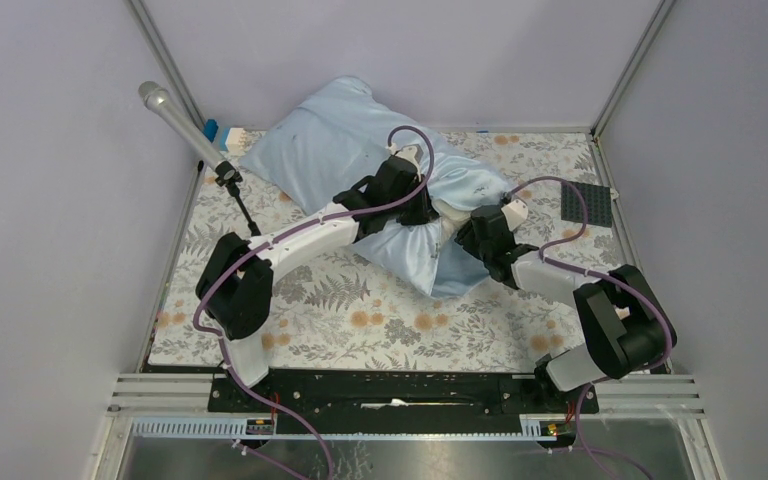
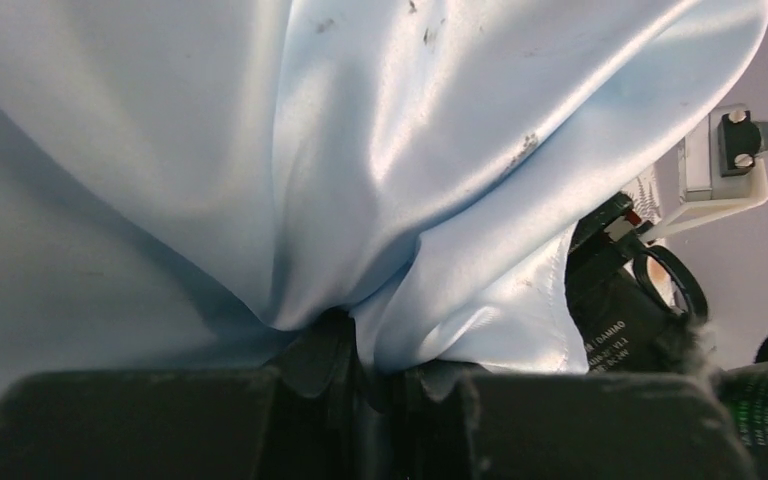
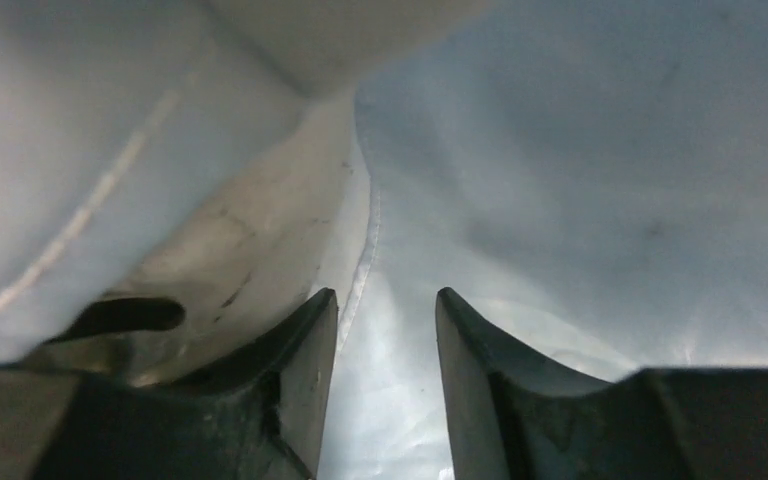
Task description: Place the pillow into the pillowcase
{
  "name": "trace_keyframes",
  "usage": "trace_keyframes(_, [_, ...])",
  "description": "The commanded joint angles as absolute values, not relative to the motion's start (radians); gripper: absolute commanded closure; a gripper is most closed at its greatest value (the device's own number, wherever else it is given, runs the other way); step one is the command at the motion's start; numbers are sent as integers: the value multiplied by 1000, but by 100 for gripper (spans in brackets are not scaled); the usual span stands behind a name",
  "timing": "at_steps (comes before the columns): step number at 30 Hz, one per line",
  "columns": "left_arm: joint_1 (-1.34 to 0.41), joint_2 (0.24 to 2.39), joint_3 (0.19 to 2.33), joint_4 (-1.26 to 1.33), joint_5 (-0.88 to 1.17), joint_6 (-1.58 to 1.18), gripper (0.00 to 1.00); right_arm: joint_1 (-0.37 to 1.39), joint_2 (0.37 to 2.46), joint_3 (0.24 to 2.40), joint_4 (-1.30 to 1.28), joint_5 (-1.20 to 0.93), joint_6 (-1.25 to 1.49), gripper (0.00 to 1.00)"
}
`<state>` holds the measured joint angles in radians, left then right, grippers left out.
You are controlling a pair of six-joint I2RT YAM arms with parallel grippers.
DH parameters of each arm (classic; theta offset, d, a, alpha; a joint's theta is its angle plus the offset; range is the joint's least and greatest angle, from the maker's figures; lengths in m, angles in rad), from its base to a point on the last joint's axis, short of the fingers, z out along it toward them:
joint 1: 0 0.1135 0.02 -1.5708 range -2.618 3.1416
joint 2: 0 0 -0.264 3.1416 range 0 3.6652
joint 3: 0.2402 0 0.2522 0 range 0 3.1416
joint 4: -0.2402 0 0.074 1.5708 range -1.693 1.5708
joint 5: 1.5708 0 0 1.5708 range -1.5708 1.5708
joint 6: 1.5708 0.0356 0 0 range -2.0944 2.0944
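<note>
The left pincer (image 2: 352,365) is pinched shut on a gathered fold of the pillowcase (image 2: 380,150). The pale blue satin fans up and away from its tips in glossy pleats. I judge that it holds the edge of the mouth taut so the sack does not slide along with the stuffing.

Just to its right, the right pincer (image 3: 385,335) stands partly wide and grips nothing, its dark tapered fingers (image 3: 310,350) pointing into the mouth. Above and left of those fingers bulges the pillow (image 3: 230,240), cream, matte and plump. To their right hangs the thin, shiny blue wall.

Most of the pillow seems to be already inside, beyond both pincers, puffing the sack out over the floral-clothed counter (image 1: 360,300). A cream corner shows at the mouth, so tucking it in looks like the step in hand.
</note>
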<state>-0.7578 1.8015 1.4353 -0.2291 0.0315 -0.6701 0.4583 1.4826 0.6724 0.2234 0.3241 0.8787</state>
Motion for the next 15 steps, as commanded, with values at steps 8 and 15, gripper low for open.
trace_keyframes(8, [-719,1713,1500,-61,130,-839,100,474,1577,774,253,528,752,29])
trace_keyframes(15, [-689,1691,1522,-10,213,-927,100,479,1634,806,257,527,698,20])
